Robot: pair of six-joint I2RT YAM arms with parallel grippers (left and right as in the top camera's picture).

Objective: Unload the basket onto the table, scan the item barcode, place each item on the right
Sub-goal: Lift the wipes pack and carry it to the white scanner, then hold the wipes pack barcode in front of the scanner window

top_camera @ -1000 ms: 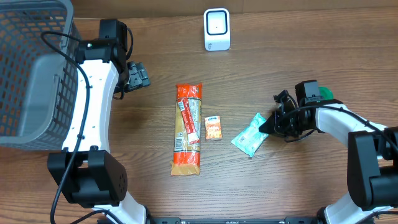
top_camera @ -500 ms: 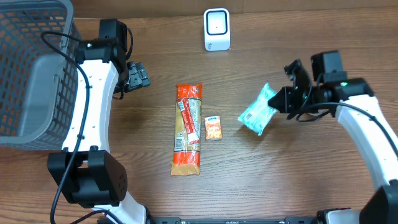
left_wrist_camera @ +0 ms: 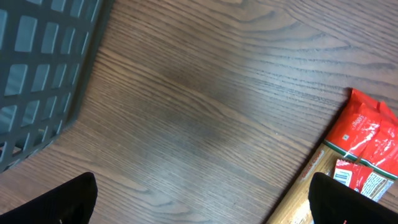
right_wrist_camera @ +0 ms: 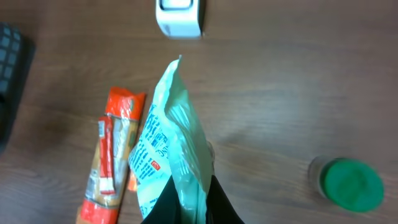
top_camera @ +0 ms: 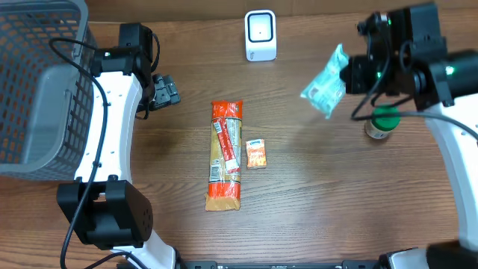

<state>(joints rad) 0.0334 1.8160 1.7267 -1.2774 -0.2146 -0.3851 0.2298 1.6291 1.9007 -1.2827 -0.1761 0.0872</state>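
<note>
1. Overhead:
   - The right gripper, at 2 o'clock of the wooden table, is clamped on the right edge of the teal pouch, which is held off the surface.
   - The white scanner stands at 12 o'clock, well apart from the pouch.
   - A green-lidded jar at 5 o'clock of the gripper is partly covered by the arm.
   - The left gripper sits at 10 o'clock, near the grey basket, which the frame cuts off. Its jaw gap is unreadable in this view.
   - The long orange packet and the small sachet lie side by side at centre.

2. Left wrist:
   - Only the tips of the left gripper show, at the bottom corners, spread wide with bare wood between them.
   - The basket is cropped at 10 o'clock and the packet at 4 o'clock.

3. Right wrist:
   - The pouch fills the centre, with its lower end pinched by dark fingers that are mostly hidden. Its print is too blurred to read.
   - The scanner at 12 o'clock is cut off at the top.
   - The packet lies at 8 o'clock and the jar at 4 o'clock.
   - A dark shape on the 9 o'clock edge is the grey basket.
</note>
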